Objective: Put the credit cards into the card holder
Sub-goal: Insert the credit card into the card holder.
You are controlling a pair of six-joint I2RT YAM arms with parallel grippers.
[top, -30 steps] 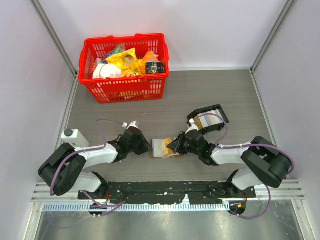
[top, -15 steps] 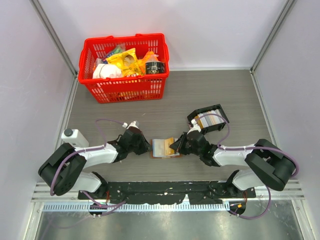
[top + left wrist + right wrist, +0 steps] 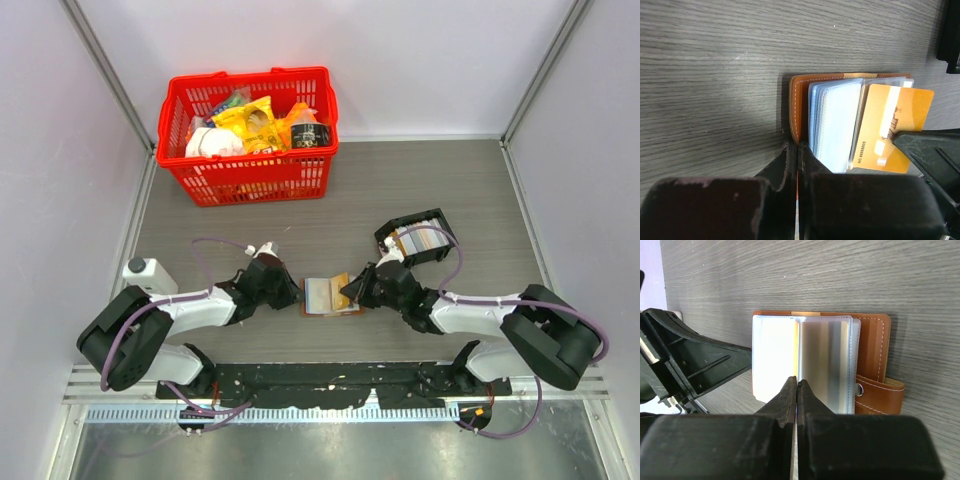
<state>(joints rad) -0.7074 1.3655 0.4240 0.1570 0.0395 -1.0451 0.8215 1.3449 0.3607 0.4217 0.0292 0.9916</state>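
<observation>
The brown leather card holder (image 3: pixel 322 297) lies open on the table between my two grippers, its clear sleeves fanned out. My left gripper (image 3: pixel 799 146) is shut on the edge of its leather cover (image 3: pixel 796 107). My right gripper (image 3: pixel 797 380) is shut on a yellow-orange credit card (image 3: pixel 892 127), which is held edge-up over the sleeves (image 3: pixel 825 360). The card's left edge sits at a sleeve. The snap tab (image 3: pixel 881 396) sticks out on the right. More credit cards stand in a small black tray (image 3: pixel 418 238) behind the right gripper (image 3: pixel 351 291).
A red basket (image 3: pixel 250 135) full of groceries stands at the back left. A small white box (image 3: pixel 148 273) sits by the left arm's elbow. Grey walls close the table in on the left and right.
The right arm's elbow has swung out to the right while its gripper stays at the card holder with the yellow card. The left arm has not moved.
</observation>
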